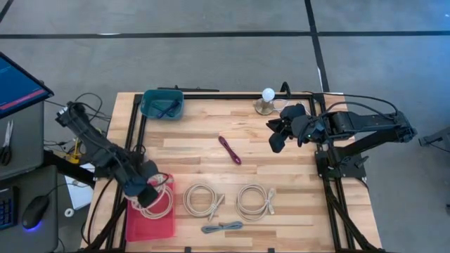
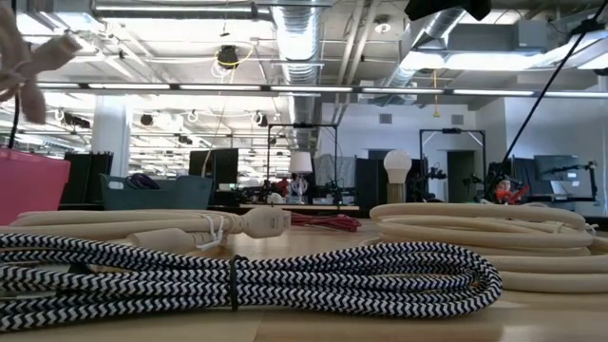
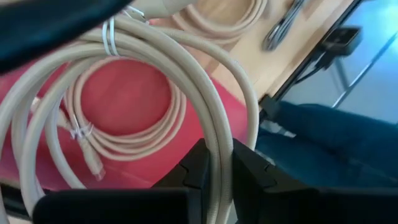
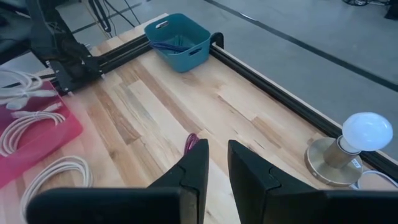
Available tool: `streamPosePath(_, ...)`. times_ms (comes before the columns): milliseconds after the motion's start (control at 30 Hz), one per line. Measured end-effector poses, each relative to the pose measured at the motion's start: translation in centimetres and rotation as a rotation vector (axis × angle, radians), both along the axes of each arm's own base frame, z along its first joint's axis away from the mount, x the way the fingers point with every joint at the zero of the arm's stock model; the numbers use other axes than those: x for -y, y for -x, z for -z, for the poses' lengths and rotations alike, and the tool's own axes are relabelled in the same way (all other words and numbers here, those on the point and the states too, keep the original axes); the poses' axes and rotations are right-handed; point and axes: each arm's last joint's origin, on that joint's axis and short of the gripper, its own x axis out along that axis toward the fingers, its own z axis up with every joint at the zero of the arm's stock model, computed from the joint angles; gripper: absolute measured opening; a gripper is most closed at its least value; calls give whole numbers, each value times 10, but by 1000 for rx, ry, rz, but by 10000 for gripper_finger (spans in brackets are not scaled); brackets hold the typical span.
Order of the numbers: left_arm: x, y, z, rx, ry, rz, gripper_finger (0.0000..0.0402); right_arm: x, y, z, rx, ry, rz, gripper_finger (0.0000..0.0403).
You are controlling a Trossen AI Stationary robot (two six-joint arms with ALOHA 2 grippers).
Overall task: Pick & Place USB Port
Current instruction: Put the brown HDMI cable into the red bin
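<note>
My left gripper (image 1: 144,191) is shut on a coiled beige USB cable (image 3: 186,68) and holds it above the red bin (image 1: 151,223) at the table's near left corner. A second beige coil (image 3: 124,124) lies on the bin's floor. In the low view the held coil (image 2: 33,62) shows above the bin's pink wall (image 2: 28,185). My right gripper (image 1: 275,139) hovers over the table's far right part, shut but for a narrow slit, with nothing between its fingers (image 4: 198,167). My left gripper pinches the coil's bundled strands (image 3: 219,146) between its two fingers, at one spot on the loop's rim. The fingers slant down from the table's left side. The coil is lifted clear and spreads out ahead of the fingers, over the bin.
Two more beige coils (image 1: 202,200) (image 1: 254,202) and a grey zigzag cable (image 1: 222,227) lie near the front edge. A purple cable (image 1: 230,150) lies mid-table. A teal bin (image 1: 162,104) and a bulb lamp (image 1: 267,102) stand at the far edge.
</note>
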Motion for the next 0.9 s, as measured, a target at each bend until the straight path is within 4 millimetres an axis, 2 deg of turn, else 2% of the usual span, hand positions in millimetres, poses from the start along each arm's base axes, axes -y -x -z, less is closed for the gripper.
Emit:
streamPosePath(333, 30, -3, 18, -73, -33, 25, 39, 0, 0, 0, 0, 2, 3, 54)
streamPosePath(500, 42, -13, 40, -79, -43, 29, 39, 0, 0, 0, 0, 3, 3, 54)
streamPosePath(900, 48, -13, 88, -122, -22, 33, 39, -1, 0, 0, -2, 4, -1, 54)
